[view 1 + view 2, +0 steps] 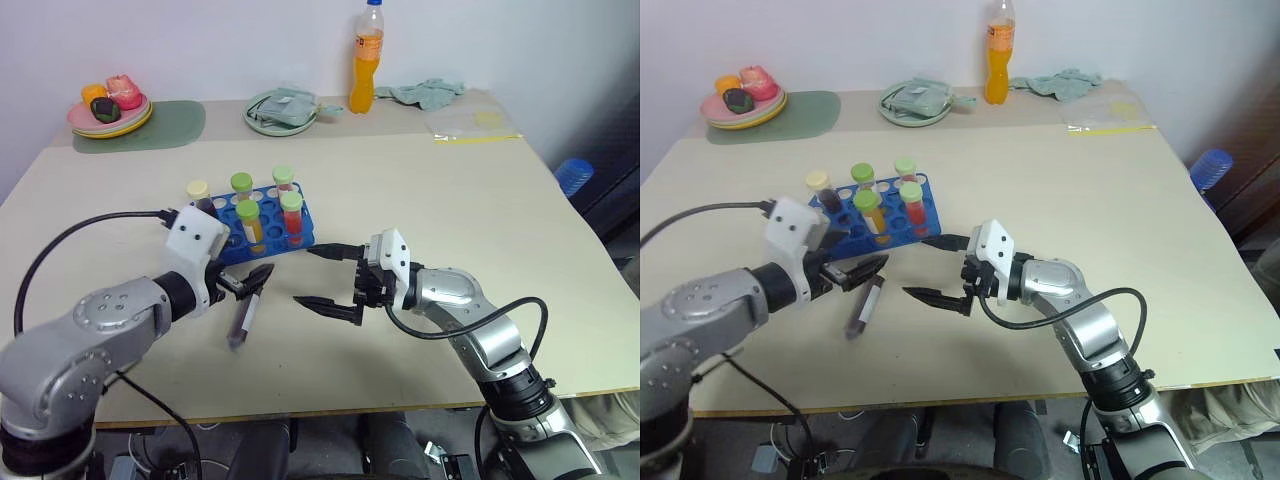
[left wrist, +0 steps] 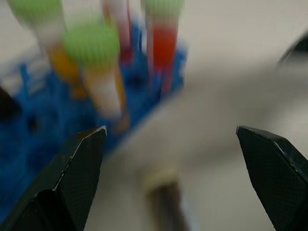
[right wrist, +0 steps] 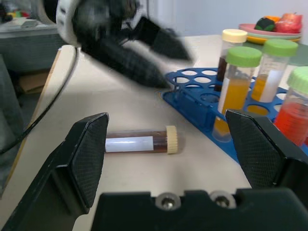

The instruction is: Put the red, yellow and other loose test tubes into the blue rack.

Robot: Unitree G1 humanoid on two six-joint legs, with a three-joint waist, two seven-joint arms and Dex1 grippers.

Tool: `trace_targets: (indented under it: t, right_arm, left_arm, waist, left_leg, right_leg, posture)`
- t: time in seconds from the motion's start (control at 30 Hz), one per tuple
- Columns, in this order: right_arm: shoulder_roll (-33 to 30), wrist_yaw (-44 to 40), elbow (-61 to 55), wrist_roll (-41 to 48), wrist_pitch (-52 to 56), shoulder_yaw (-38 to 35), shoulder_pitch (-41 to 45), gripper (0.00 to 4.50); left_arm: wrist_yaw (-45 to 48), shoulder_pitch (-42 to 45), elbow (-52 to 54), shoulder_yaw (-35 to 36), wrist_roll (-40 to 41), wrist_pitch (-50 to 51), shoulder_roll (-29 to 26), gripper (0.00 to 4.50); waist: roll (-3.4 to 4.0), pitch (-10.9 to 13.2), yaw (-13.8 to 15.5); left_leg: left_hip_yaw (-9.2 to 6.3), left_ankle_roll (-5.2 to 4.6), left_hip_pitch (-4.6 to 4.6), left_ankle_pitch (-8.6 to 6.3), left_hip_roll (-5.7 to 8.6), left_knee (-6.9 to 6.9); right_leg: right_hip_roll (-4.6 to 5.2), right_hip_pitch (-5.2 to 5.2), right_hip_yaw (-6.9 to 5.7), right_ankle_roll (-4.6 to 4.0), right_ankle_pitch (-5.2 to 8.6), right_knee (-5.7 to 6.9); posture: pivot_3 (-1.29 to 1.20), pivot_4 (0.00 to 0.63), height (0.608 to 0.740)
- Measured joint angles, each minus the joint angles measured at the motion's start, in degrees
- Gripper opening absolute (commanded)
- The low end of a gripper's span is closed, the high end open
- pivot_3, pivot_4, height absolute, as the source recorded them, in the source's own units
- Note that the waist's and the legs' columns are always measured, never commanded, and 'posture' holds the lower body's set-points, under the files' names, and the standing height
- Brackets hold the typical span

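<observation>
I see a beige table (image 1: pixel 420 190) against a white wall; left gripper (image 1: pixel 252 281) and right gripper (image 1: pixel 327 278), centre frame, both gape wide, empty.

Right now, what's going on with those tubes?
Both end effectors, left and right, open, empty. One brown tube lying loose beside blue rack; five tubes racked. Nothing in the way.

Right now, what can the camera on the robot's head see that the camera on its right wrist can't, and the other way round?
The left eye view alone takes in the orange drink bottle, the green plate with a cloth and the right gripper from outside, open. The right wrist view gives the closest view of the white label on the loose test tube, lying on its side. Both share the blue rack, its capped tubes, the left gripper and the fruit plate.
</observation>
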State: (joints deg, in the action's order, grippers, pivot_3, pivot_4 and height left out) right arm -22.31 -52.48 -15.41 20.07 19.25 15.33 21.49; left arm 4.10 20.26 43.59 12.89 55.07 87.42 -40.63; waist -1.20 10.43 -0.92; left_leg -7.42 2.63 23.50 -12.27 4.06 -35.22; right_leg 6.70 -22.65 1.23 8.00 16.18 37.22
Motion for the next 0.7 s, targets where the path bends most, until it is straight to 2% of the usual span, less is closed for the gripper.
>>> trace_targets:
  t: [0.1, 0.27, 0.33, 0.43, 0.57, 0.7]
  right_arm:
    - [0.04, -0.27, 0.50, -0.04, -0.14, -0.04, 0.14, 4.30]
    - [0.91, -0.11, 0.72, -0.12, -0.25, 0.18, 0.52, 4.30]
    - [0.83, 0.06, 0.71, -0.17, -0.27, 0.12, 0.48, 4.30]
    - [0.79, 0.51, 0.69, -0.23, -0.26, 0.00, 0.25, 4.30]
    - [0.84, 0.89, 0.62, -0.25, -0.26, 0.02, 0.00, 4.30]
    - [0.81, 1.12, 0.60, -0.27, -0.26, 0.01, -0.05, 4.30]
  left_arm:
    - [-7.82, 3.76, -8.27, -4.77, 9.79, 4.60, -3.72, 4.45]
    - [-26.05, 9.81, -19.36, -13.55, 28.65, 4.04, -1.81, 4.45]
    - [-34.83, 10.21, -22.00, -19.69, 38.70, 0.19, -5.44, 4.45]
    - [-47.29, 12.67, -23.31, -28.83, 52.58, -9.09, -11.59, 3.13]
    - [-52.57, 14.77, -23.20, -34.39, 57.16, -15.91, -14.26, 1.05]
    - [-52.88, 15.00, -22.38, -34.50, 56.95, -18.37, -18.27, 1.05]
  waist:
    - [0.02, 0.01, -0.17]
    - [0.00, 0.01, 0.15]
    - [-0.02, 0.01, 0.08]
    - [0.00, 0.01, 0.11]
    - [0.00, 0.01, 0.25]
    - [0.01, 0.01, 0.08]
  left_leg:
    - [-0.02, 0.02, -0.05, 0.01, -0.02, 0.06]
    - [-0.04, 0.03, -0.03, 0.01, 0.02, 0.02]
    - [-0.02, 0.04, -0.02, 0.01, 0.00, 0.05]
    - [0.00, 0.08, -0.02, 0.02, -0.02, 0.08]
    - [0.05, 0.07, -0.01, 0.03, 0.03, 0.06]
    - [0.11, 0.07, -0.01, 0.03, 0.02, 0.09]
  right_leg:
    - [0.00, -0.04, 0.03, -0.01, 0.01, 0.02]
    - [0.09, -0.02, 0.06, -0.01, 0.01, 0.01]
    - [0.10, -0.08, 0.12, -0.01, 0.01, 0.03]
    - [0.10, -0.12, 0.18, -0.02, 0.01, 0.03]
    - [0.11, -0.09, 0.19, -0.03, 0.01, 0.01]
    - [0.08, -0.12, 0.19, -0.04, 0.02, 0.01]
  posture:
    - [0.00, 0.150, 0.740]
    - [0.00, 0.150, 0.740]
    - [0.00, 0.150, 0.740]
    - [0.00, 0.150, 0.740]
    - [0.00, 0.150, 0.740]
    - [0.00, 0.150, 0.740]
